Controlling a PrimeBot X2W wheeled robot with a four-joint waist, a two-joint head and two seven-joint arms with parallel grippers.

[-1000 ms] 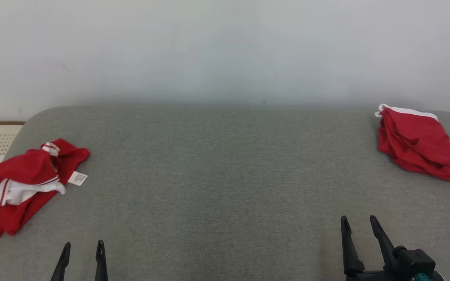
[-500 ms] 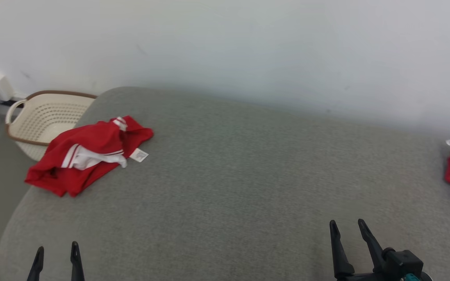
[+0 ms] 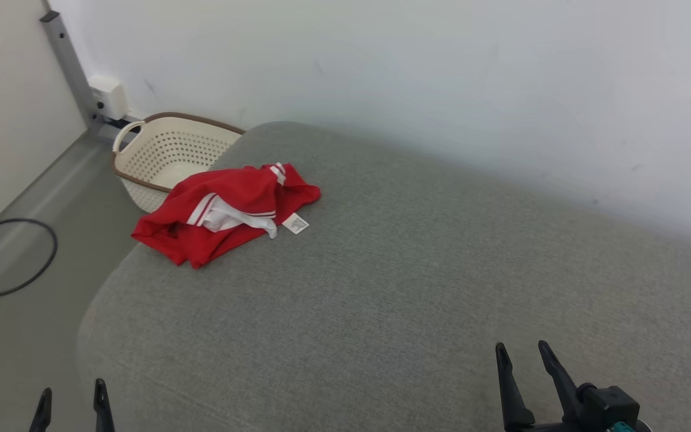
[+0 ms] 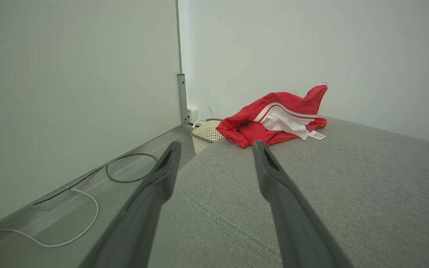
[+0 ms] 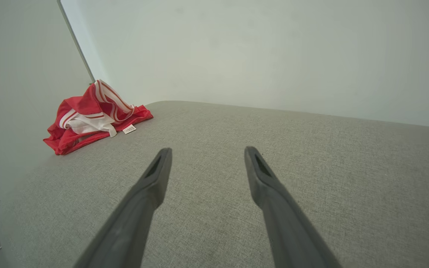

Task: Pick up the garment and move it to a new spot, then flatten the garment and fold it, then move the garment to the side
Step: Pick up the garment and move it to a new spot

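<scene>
A crumpled red garment [image 3: 225, 210] with white stripes and a small white label lies on the far left corner of the grey padded surface [image 3: 411, 288]. The left wrist view shows the garment [image 4: 277, 119] ahead, beyond the fingertips, and in the right wrist view the garment [image 5: 91, 119] sits far off to the left. My left gripper [image 3: 72, 396] stands open at the bottom left, off the surface's near left edge, with nothing between its fingers. Low at the right, my right gripper [image 3: 522, 357] is open over the bare surface, far from the garment.
A cream perforated basket [image 3: 165, 153] with a brown rim stands on the floor just behind the garment, against the wall. A dark cable [image 3: 15, 258] loops on the floor at left, and a grey post [image 3: 69, 66] with a wall box rises in the corner.
The head camera has swung left: the garment now appears nearer the centre, and the second red pile at the right has left the picture. Both grippers stay open and low.
</scene>
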